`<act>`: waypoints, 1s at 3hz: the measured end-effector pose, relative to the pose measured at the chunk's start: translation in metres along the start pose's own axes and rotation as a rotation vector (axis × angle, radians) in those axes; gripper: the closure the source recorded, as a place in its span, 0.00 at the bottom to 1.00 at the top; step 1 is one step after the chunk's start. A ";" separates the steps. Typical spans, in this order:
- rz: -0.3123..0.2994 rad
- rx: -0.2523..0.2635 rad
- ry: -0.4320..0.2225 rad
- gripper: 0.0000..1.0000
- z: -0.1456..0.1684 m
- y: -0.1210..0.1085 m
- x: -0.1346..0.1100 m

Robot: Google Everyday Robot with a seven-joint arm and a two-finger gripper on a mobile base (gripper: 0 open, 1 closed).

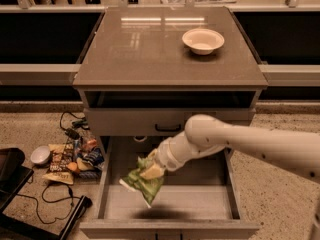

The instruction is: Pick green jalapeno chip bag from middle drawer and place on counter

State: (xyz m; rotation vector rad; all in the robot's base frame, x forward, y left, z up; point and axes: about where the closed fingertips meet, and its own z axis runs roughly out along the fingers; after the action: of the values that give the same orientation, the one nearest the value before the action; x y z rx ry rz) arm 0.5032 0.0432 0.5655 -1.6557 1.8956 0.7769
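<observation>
The green jalapeno chip bag (144,182) hangs crinkled in my gripper (151,170), lifted above the floor of the open middle drawer (170,202); its shadow lies on the drawer floor below it. My white arm reaches in from the right, and the gripper is shut on the bag's top edge. The counter (150,49) is the glossy grey-brown top above, reflecting lights.
A cream bowl (203,40) stands on the counter's back right. A shallower drawer front with a black handle (167,128) sits just above the open drawer. Snack packets, a small white bowl (40,155) and cables lie on the floor at left.
</observation>
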 end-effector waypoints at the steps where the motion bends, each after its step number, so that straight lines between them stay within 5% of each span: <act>1: -0.036 0.034 -0.013 1.00 -0.054 0.001 -0.056; 2: -0.076 0.103 -0.048 1.00 -0.106 -0.005 -0.122; 3: -0.118 0.196 -0.075 1.00 -0.161 -0.026 -0.214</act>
State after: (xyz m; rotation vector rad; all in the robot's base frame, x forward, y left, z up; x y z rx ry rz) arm 0.5571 0.0787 0.8268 -1.5788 1.7451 0.5785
